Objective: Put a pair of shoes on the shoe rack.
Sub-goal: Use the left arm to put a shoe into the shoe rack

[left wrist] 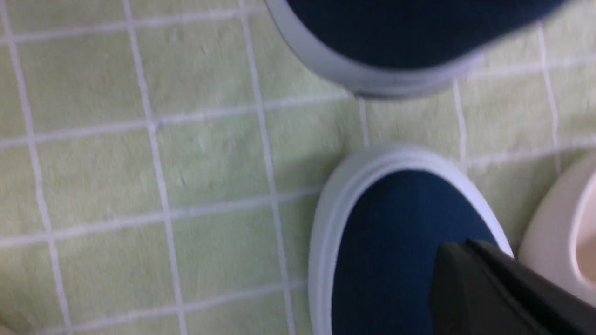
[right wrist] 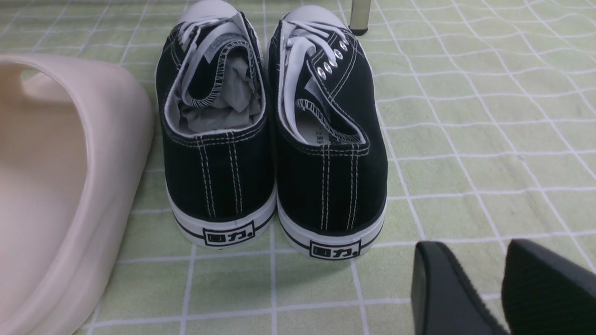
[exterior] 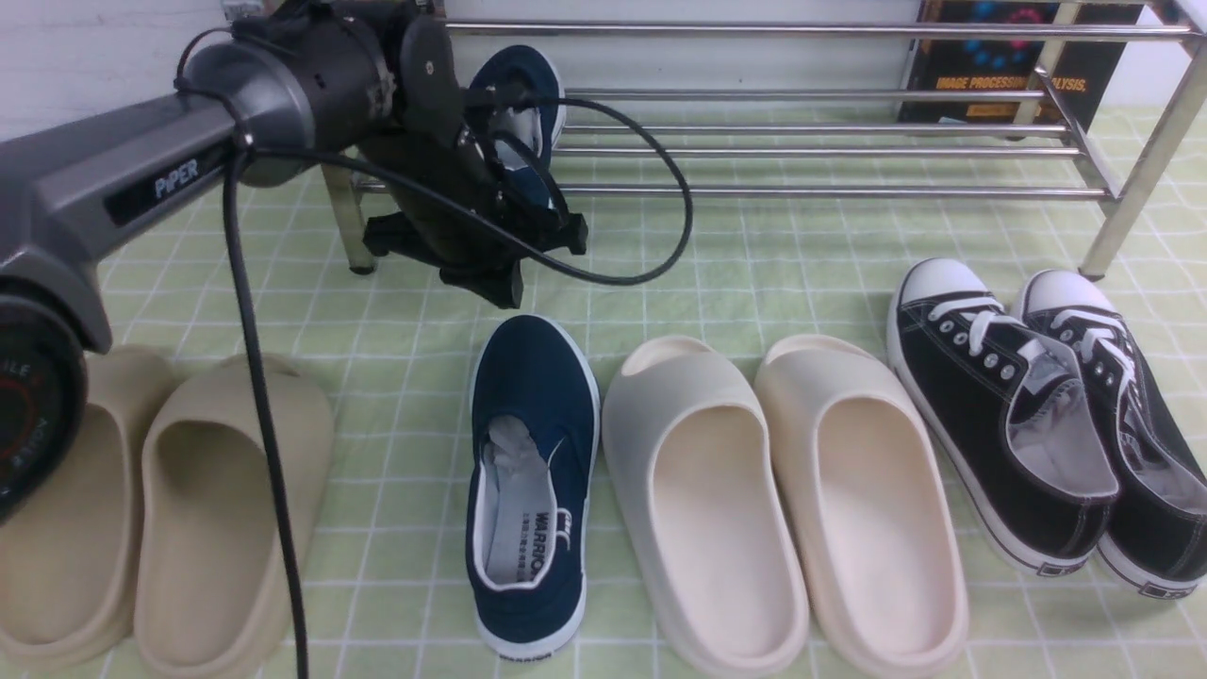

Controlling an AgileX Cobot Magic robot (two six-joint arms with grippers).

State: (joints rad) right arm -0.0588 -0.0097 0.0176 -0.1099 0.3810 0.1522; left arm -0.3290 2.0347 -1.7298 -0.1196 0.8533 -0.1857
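One navy slip-on shoe [exterior: 530, 471] lies on the green checked cloth, toe toward the shoe rack [exterior: 830, 190]. The other navy shoe [exterior: 520, 90] sits tilted at the rack's left end, partly hidden behind my left arm. My left gripper [exterior: 490, 275] hangs just in front of the rack, above the floor shoe's toe [left wrist: 396, 246], shut with nothing between its fingers [left wrist: 470, 279]. The rack shoe [left wrist: 409, 32] shows blurred in the left wrist view. My right gripper [right wrist: 484, 279] is part open over bare cloth, on the near side of the black sneakers.
A pair of black lace-up sneakers [exterior: 1009, 415] stands at the right, near the rack's right leg [exterior: 1132, 179]. Cream slides [exterior: 783, 490] lie beside the navy shoe, and beige slides [exterior: 160, 509] lie at the left. A dark book [exterior: 1009, 66] stands behind the rack.
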